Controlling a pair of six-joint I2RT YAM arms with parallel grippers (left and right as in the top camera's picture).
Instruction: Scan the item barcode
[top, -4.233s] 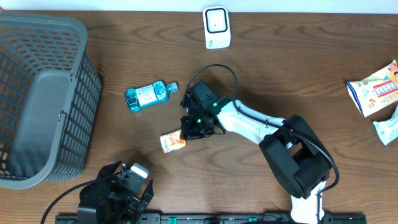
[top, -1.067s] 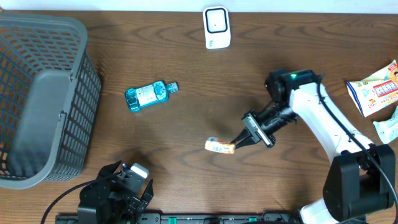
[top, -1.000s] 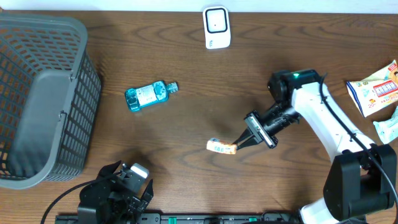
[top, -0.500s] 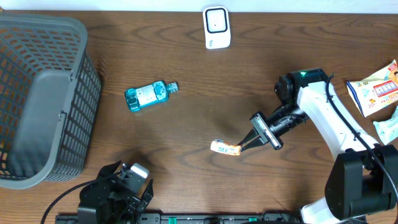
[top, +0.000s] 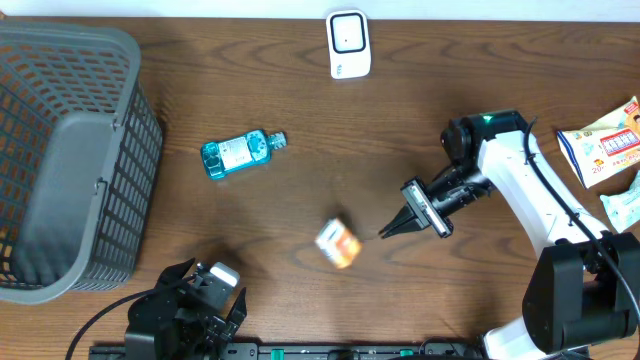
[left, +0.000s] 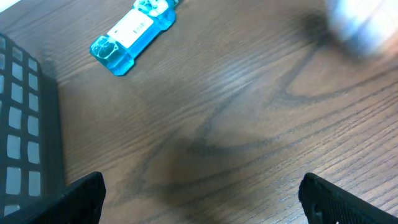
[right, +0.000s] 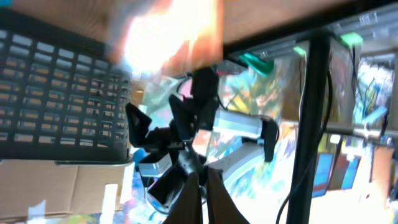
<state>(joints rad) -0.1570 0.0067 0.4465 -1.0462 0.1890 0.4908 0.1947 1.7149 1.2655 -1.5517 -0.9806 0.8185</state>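
Farthest left we see the grey basket (top: 60, 150), well away from the right pincer (top: 389, 232) and close beside the left arm folded at the table's (top: 480, 60) near edge. The left pincer (left: 200, 185) stands wide open with nothing between its fingers (left: 87, 190); in its own camera only bare wood lies between them. The blue bottle (top: 243, 153) lies on its side ahead of that pincer, well apart from it. Next comes the orange box (top: 338, 243), a blurred orange and white shape to the left of the right pincer's tips, near them but clearly apart. We cannot tell whether it rests on the wood or is just above it. The white scanner (top: 349, 44) sits at the far edge of the table, well apart from both pincers. The right pincer is fully closed, its fingers (right: 200, 190) pressed together to a point aimed at the box, and it grips nothing. To the right of that arm, near the table's edge, lie two snack packets (top: 603, 142).
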